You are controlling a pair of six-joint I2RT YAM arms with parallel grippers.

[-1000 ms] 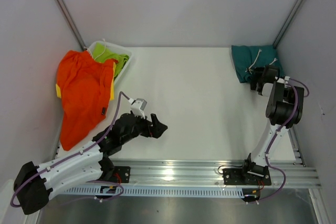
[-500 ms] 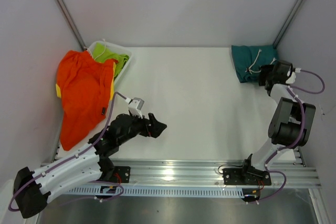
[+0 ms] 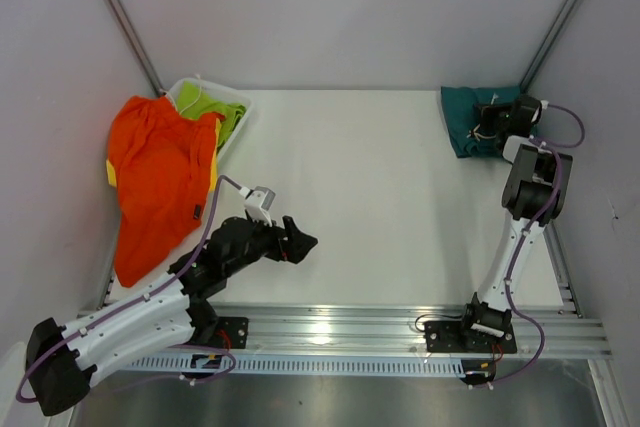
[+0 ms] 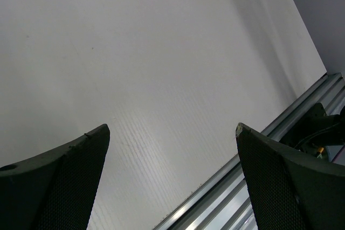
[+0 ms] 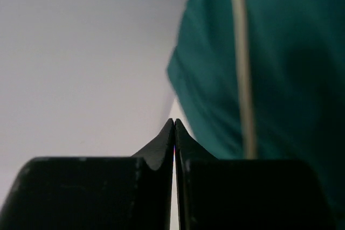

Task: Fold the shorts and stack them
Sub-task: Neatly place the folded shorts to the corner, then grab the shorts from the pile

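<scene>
Risking an empty pinch, the right hand [image 5: 174,125] sits closed at the edge of the teal shorts [image 5: 269,52], tips meeting with no cloth seen between them; a lift could bring up nothing, or snag only the drawstring [image 5: 241,52]. The teal pair lies folded in the desk's [image 3: 380,177] far right corner, long axis roughly across it, drawstrings toward the right wall. The orange shorts [image 3: 160,182] drape along the left wall, lengthwise near-to-far. The left hand [image 4: 172,127] hangs wide open over the desk
</scene>
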